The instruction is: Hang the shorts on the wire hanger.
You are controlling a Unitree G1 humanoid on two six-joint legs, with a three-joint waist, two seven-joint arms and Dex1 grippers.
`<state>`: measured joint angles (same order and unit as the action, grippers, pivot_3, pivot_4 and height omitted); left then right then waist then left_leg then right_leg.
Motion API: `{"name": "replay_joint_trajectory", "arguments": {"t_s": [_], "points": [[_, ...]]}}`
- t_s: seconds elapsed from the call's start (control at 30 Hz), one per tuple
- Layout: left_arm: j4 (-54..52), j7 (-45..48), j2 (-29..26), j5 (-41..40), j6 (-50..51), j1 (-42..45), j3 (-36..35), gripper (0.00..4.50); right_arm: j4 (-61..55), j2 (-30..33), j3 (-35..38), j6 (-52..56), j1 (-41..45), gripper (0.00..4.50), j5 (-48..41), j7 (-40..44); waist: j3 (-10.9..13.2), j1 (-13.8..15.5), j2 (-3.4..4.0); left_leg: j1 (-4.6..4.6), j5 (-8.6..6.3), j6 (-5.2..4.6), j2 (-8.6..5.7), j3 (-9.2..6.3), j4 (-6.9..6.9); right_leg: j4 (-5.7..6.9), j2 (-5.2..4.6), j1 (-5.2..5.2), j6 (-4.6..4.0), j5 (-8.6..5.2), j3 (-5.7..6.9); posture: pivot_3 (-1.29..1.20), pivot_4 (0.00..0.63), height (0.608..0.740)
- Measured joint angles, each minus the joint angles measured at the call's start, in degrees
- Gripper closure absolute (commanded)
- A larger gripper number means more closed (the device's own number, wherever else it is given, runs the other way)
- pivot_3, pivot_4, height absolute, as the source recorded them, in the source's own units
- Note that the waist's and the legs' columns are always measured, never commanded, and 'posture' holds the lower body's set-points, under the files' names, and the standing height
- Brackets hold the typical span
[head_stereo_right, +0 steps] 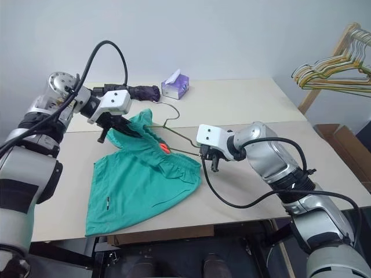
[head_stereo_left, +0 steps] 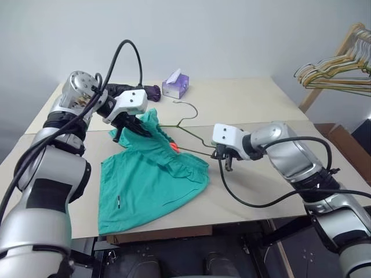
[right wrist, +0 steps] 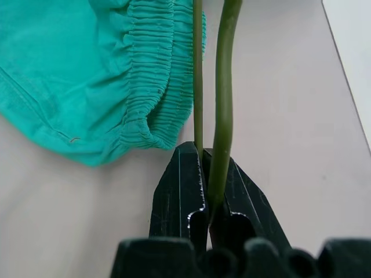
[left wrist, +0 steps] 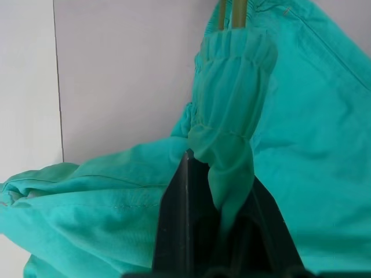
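Left gripper (head_stereo_left: 134,124) is closed on a bunched fold of the shorts' (head_stereo_left: 153,185) waistband, lifting that corner off the table (head_stereo_left: 243,104); its wrist view shows gathered elastic pinched between the fingers. Right gripper (head_stereo_left: 223,155) is clamped on one end of the hanger (head_stereo_left: 184,124), both wire strands running between its fingers (right wrist: 179,185).

Shorts: teal, spread on the near left part of the table, legs toward the robot, waistband toward the hanger. Orange tag (head_stereo_left: 174,148) showing at the waistband.

Hanger: long axis runs diagonally from the right gripper toward the left gripper, hook (head_stereo_left: 185,104) pointing to the far side. Its far arm passes into the raised waistband.

Judgement: the coming move turns on the right gripper letting go of the hanger and going to the waistband's right side, the hanger's left end being already inside the waistband held up by the left. Left arm is nearer the shorts, right arm nearer the hanger. Shorts not yet hung.
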<state>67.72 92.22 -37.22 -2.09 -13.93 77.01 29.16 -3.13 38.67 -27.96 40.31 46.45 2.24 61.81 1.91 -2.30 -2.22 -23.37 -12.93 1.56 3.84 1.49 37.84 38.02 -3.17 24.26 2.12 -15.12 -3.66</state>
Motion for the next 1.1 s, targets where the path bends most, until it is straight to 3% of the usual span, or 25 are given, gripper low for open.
{"name": "replay_joint_trajectory", "arguments": {"t_s": [0.27,0.43,0.57,0.67,0.83,1.07,1.1], "points": [[0.8,0.0,-2.2,2.7,-1.0,0.0,-3.6,4.50,0.0,0.6,6.4,-0.9,-0.1,1.55,-1.1,-3.2,0.0,-0.1,0.00,0.02,0.00,0.00,0.00,-0.01,0.00,0.02,0.00,-0.01,0.00,0.00,0.00,0.01,0.000,0.740],[0.8,0.1,-3.6,4.4,-1.0,0.0,-5.7,4.50,0.0,2.0,14.5,3.1,-0.8,0.10,-2.1,-7.9,0.0,0.0,0.00,0.01,0.00,0.00,0.00,-0.01,0.00,0.02,-0.01,-0.02,0.00,0.00,0.01,0.01,0.000,0.740],[0.9,-0.6,-3.5,5.9,-1.0,0.0,-7.8,4.50,-0.8,1.2,21.5,12.8,-2.1,0.10,-7.2,-9.3,0.0,0.1,-0.01,0.03,0.00,0.00,0.00,-0.03,0.00,0.02,-0.01,-0.06,0.00,0.00,0.01,0.02,0.000,0.740],[1.2,-1.0,-4.0,6.6,-0.9,0.0,-9.5,4.50,-3.3,0.1,24.0,17.1,-8.4,0.10,-10.6,-9.8,0.0,0.2,-0.02,0.04,-0.01,-0.03,0.00,-0.06,0.00,0.02,-0.01,-0.09,0.00,0.00,0.03,0.02,0.000,0.740],[1.1,-0.4,-4.1,6.6,-0.5,0.1,-12.0,4.50,-5.2,-9.7,24.3,16.9,-18.1,0.10,-15.5,-13.3,0.0,-0.3,-0.02,0.09,-0.01,-0.03,-0.01,-0.06,0.00,0.10,0.00,-0.08,0.00,0.00,0.00,0.02,0.000,0.740],[0.3,0.1,-4.8,6.6,0.3,0.1,-14.2,4.50,-1.2,-22.7,24.1,12.7,-19.1,0.10,-19.3,-19.0,0.0,-0.2,-0.02,0.09,-0.01,-0.02,0.00,-0.08,0.00,0.08,0.00,-0.11,0.00,0.00,0.02,0.04,0.000,0.740],[0.2,0.1,-4.8,6.6,0.4,0.1,-14.5,4.50,0.7,-23.6,23.8,12.2,-18.9,0.26,-19.2,-19.8,0.0,-0.1,-0.02,0.08,-0.01,-0.02,-0.01,-0.08,0.00,0.07,-0.01,-0.11,0.00,0.00,0.02,0.04,0.000,0.740]]}}
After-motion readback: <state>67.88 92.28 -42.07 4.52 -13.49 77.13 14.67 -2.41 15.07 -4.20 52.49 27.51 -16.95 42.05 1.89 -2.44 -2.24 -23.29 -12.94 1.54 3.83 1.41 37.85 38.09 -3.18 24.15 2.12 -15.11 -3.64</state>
